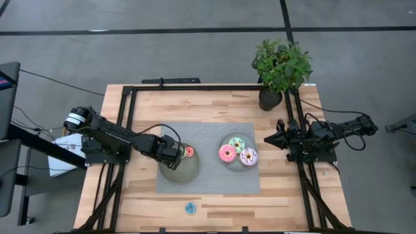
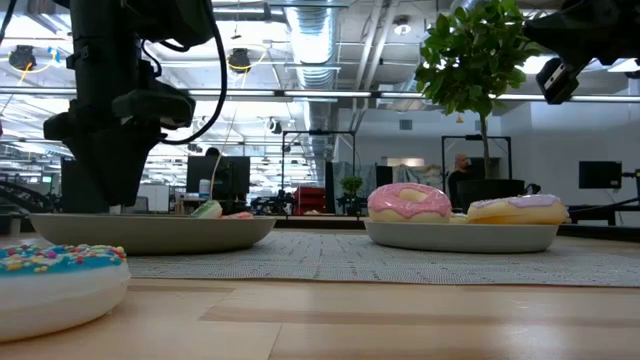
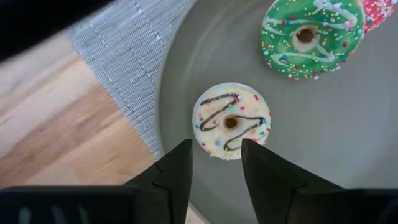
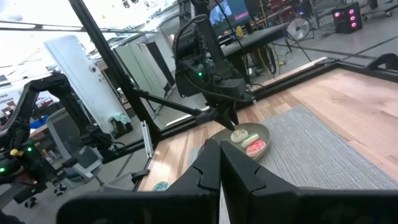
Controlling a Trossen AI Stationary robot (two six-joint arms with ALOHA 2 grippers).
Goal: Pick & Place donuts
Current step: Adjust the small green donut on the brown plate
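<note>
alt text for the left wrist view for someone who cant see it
The left gripper hangs open just above a tiny cream donut with dark drizzle and sprinkles, lying on a grey-green plate. A tiny green donut lies farther along the plate, which sits on a grey mat over a wooden table.

A pale wooden surface carries a grey woven mat at its centre, with two round grey-green plates on it: one at nine o'clock, one at three o'clock. A potted plant stands at about one o'clock, and what may be a person shows dimly in the room beyond.
</note>
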